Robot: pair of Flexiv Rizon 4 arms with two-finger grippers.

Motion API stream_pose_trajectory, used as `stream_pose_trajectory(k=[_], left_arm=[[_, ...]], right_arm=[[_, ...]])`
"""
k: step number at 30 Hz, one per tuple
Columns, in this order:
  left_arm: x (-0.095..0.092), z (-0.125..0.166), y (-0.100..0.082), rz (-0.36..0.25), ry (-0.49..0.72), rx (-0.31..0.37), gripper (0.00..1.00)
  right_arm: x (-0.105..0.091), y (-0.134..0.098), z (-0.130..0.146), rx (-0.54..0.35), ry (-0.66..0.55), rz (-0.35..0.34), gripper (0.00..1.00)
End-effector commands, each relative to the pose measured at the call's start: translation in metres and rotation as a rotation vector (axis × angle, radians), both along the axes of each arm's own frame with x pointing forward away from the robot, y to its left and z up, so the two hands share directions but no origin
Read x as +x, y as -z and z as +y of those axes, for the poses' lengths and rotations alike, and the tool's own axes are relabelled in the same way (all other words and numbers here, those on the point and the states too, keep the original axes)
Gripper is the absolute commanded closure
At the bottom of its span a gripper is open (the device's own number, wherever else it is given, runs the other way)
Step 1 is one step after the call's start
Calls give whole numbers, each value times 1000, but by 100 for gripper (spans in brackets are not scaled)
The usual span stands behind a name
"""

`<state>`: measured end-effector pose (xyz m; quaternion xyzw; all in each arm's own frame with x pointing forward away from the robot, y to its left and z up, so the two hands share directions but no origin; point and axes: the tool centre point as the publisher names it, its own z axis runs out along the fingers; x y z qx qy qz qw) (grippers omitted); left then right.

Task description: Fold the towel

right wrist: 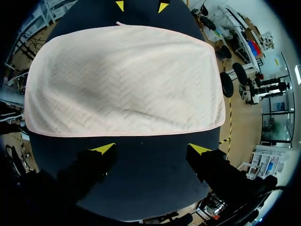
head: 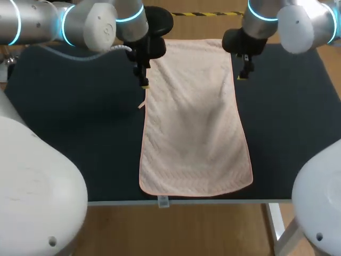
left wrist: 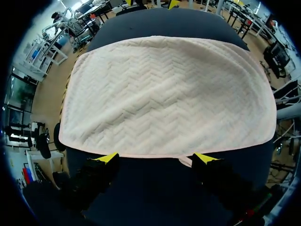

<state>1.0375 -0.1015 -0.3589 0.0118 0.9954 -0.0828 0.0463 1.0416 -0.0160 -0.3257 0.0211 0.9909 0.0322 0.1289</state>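
A pale pink towel [head: 194,117] lies flat and unfolded, lengthwise down the middle of the dark table [head: 80,122]. My left gripper [head: 144,82] hangs open just off the towel's left long edge, near the far end. Through the left wrist camera the towel [left wrist: 164,94] spreads ahead of the open left gripper [left wrist: 157,158], its edge just beyond the tips, with a small hanging loop [left wrist: 186,161] near one finger. My right gripper [head: 243,74] stands open beside the right long edge. The right wrist view shows the towel [right wrist: 122,80] ahead of the open right gripper [right wrist: 150,149], with nothing between the fingers.
Dark table surface lies bare on both sides of the towel. The towel's near end reaches almost to the table's front edge [head: 176,201]. In each wrist view the other arm's yellow tips [left wrist: 150,4] [right wrist: 141,6] show across the towel.
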Motion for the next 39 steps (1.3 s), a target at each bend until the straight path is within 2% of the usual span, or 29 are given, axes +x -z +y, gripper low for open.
stream_pose_trajectory(k=[1, 6, 11, 17, 19, 28, 33, 39], left_arm=[[11, -4, 21, 31, 2, 0, 0], [11, -9, 37, 52, 1, 14, 0], [10, -13, 50, 76, 2, 19, 0], [8, -14, 57, 79, -14, 30, 0], [6, -15, 61, 82, -13, 48, 0], [3, -14, 72, 100, -51, 42, 0], [3, -10, 77, 112, -66, 48, 0], [3, -11, 77, 112, -72, 45, 0]], right_arm=[[1, 14, -1, 27, -7, 12, 0], [-1, 28, 2, 46, -17, 29, 0], [-3, 40, 3, 17, -38, 47, 0], [-3, 46, 6, -15, -59, 65, 0], [-3, 50, 6, -6, -46, 84, 0], [-2, 76, 8, 72, -34, 139, 0], [-3, 89, 14, 45, -93, 154, 0], [-4, 99, 15, 37, -86, 175, 0]])
